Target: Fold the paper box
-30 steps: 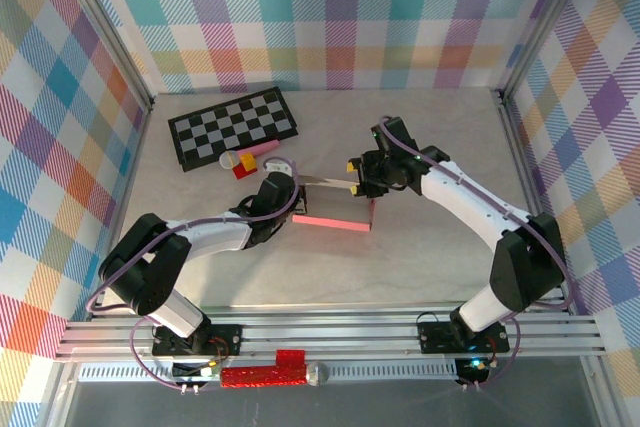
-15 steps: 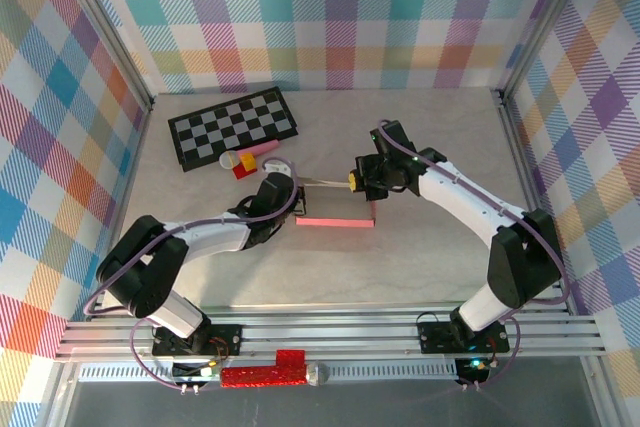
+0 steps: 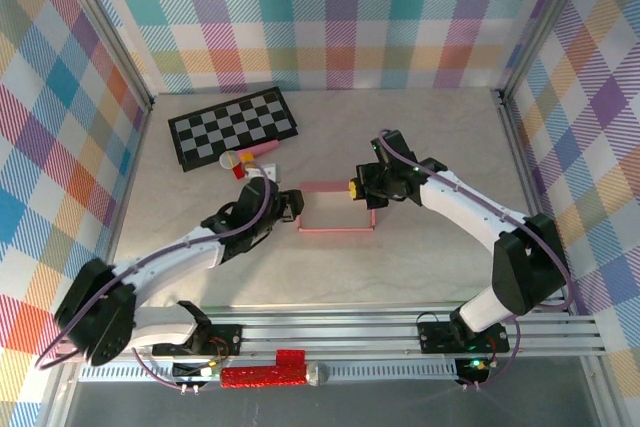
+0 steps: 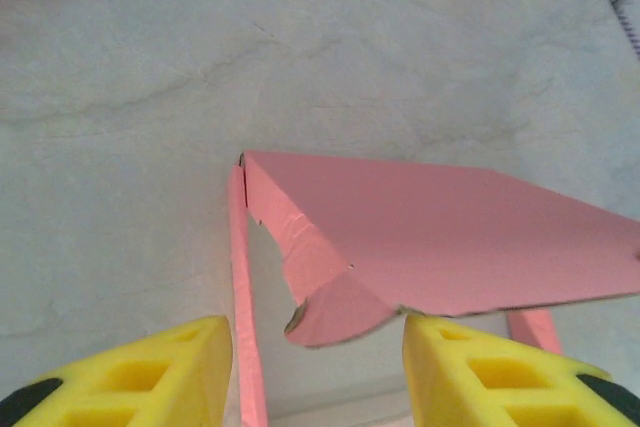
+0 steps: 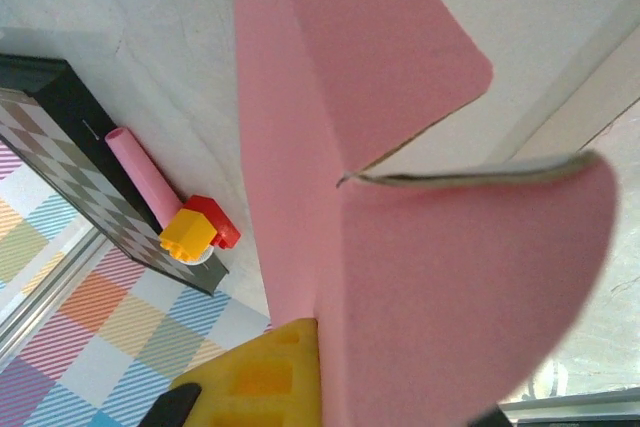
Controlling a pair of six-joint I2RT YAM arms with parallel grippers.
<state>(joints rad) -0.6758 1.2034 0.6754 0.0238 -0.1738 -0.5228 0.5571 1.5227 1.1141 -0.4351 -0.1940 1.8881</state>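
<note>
Bright, even light is falling from overhead onto the table (image 3: 420, 137), casting only soft, faint shadows under the arms, with no glare. The top view is rendering sharp to the table's corners. At the left wrist the paper box (image 4: 450, 237) is showing crisp while the left gripper (image 4: 318, 377) is blurring. At the right wrist the box, near the lens, is looking soft.

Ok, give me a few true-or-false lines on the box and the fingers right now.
1. The right fingers are shut on the box. True.
2. The left fingers are clamped on the box. False: they stand open, and the box is just ahead of them, ungripped.
3. The box lies flat. False: its walls stand up as an open frame.
4. The checkerboard sits apart from the box, at the far left. True.
</note>
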